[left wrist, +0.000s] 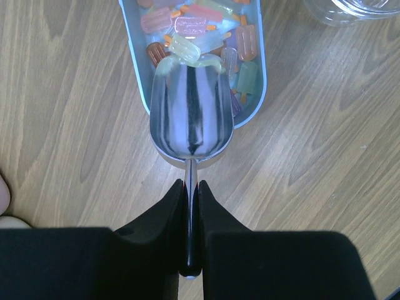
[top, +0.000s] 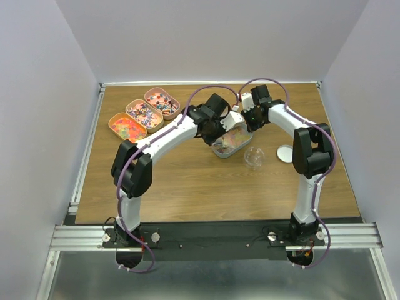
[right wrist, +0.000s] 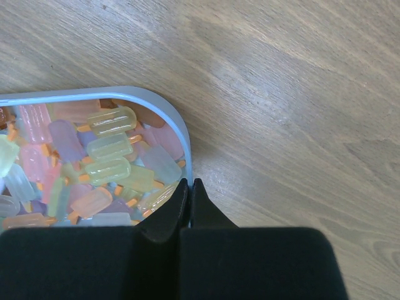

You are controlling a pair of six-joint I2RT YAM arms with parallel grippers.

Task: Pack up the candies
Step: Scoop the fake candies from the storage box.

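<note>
An oval tin point(left wrist: 259, 94) in the middle of the table holds pastel popsicle-shaped candies point(left wrist: 200, 25). My left gripper point(left wrist: 190, 184) is shut on the thin handle of the silver scoop point(left wrist: 190, 112). The scoop's bowl lies over the tin's near end, almost empty, with a pale yellow candy point(left wrist: 187, 50) at its front lip. My right gripper point(right wrist: 189, 181) is shut on the tin's rim point(right wrist: 181, 134), one finger inside among the candies point(right wrist: 106, 156), the other outside. In the top view both grippers, left point(top: 215, 125) and right point(top: 244, 122), meet over this tin point(top: 228, 149).
Three more oval tins point(top: 145, 114) of brighter sweets stand in a row at the back left. A clear jar point(top: 253, 156) stands just right of the middle tin, its round lid point(top: 285, 153) lying farther right. The jar's base point(left wrist: 350, 9) shows in the left wrist view.
</note>
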